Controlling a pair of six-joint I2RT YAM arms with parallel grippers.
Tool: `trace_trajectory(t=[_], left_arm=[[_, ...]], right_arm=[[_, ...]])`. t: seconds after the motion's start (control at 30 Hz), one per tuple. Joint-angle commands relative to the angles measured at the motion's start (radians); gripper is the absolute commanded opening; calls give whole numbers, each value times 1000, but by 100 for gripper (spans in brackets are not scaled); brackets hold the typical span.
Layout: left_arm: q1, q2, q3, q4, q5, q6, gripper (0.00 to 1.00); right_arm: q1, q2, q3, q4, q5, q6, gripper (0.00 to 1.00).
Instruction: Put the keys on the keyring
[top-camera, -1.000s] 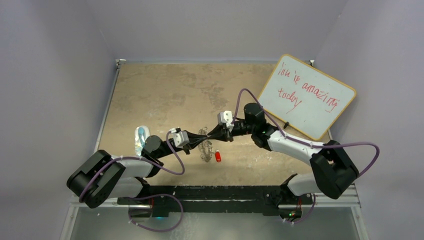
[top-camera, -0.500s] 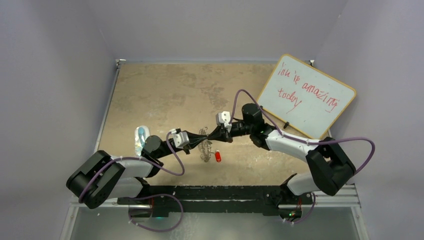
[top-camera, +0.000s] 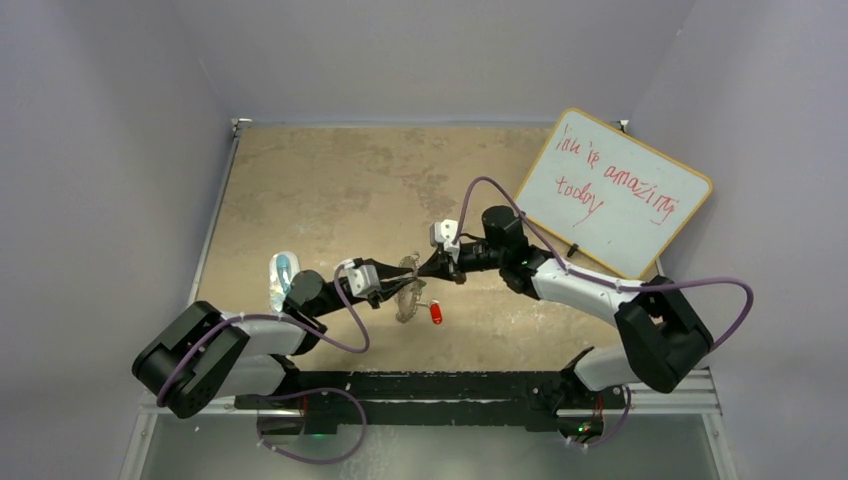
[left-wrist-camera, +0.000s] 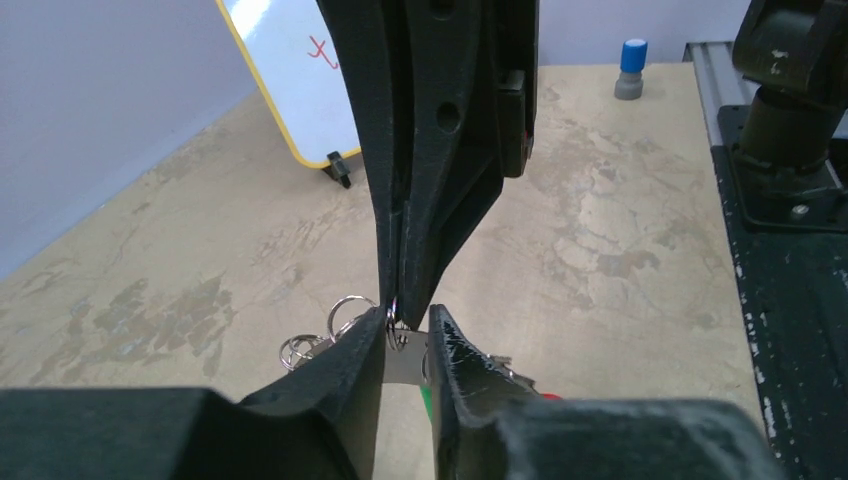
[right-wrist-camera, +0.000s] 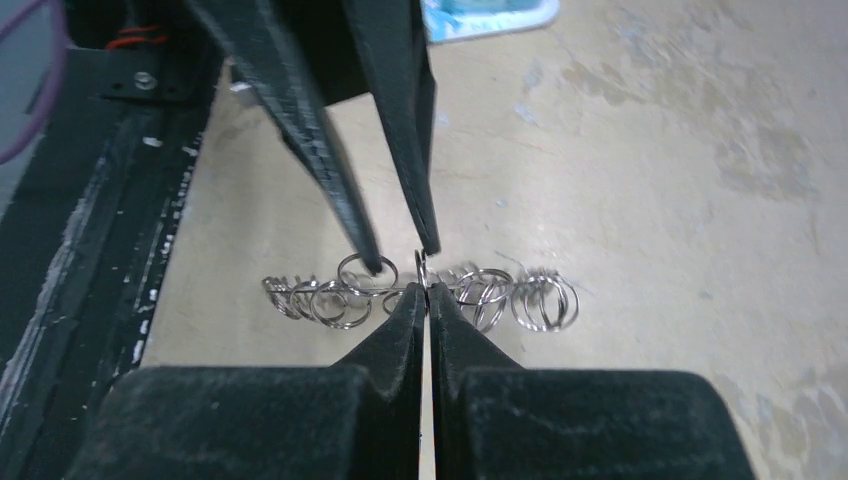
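Note:
The keyring (top-camera: 406, 300), a flat silvery ring fringed with small loops, hangs between my two grippers at the table's middle. My right gripper (right-wrist-camera: 428, 290) is shut on one small loop at its rim (right-wrist-camera: 500, 295). In the left wrist view my left gripper (left-wrist-camera: 407, 310) stands slightly open, with the ring's flat metal (left-wrist-camera: 407, 360) in the gap between its fingers. Just right of the ring on the table lies the red-headed key (top-camera: 436, 314). A sliver of the green key (left-wrist-camera: 426, 398) shows below the ring. From above, my left gripper (top-camera: 392, 283) and my right gripper (top-camera: 424, 268) nearly touch tips.
A whiteboard (top-camera: 618, 192) with red writing leans at the back right. A clear bluish plastic object (top-camera: 282, 280) lies beside my left arm. A blue-capped item (left-wrist-camera: 630, 68) stands near the rail. The black base rail (top-camera: 430, 385) runs along the near edge.
My right gripper has closed onto a loop of the keyring. My left gripper's jaws have parted a little, and the ring has swung from edge-on to flatter in the top view.

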Motion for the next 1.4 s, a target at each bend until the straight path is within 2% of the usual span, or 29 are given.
trace_trajectory(t=[0.0,0.07,0.13,0.3,0.5,0.7,0.87,1.13,1.37], left_arm=[[-6,-6,31,-11,2,53,25],[-6,6,33,-10,-7,74,31],[-5,24,37,-11,-8,102,33],[-6,87,60,-36,12,178,33],[-5,144,74,-74,56,291,32],[-14,165,80,-108,90,343,31],[-21,172,78,-120,47,359,27],[-28,179,114,-189,55,398,9],[-34,197,140,-203,59,393,7]], right_arm=[[0,-45,50,-141,158,-4,0],[3,-54,54,-190,219,0,0],[9,-58,56,-230,286,0,0],[44,-46,72,-319,451,-21,0],[115,7,138,-420,532,-106,0],[156,6,157,-412,464,-145,0],[156,-4,160,-408,418,-154,0],[159,-8,166,-415,393,-164,0],[161,-6,171,-418,392,-167,0]])
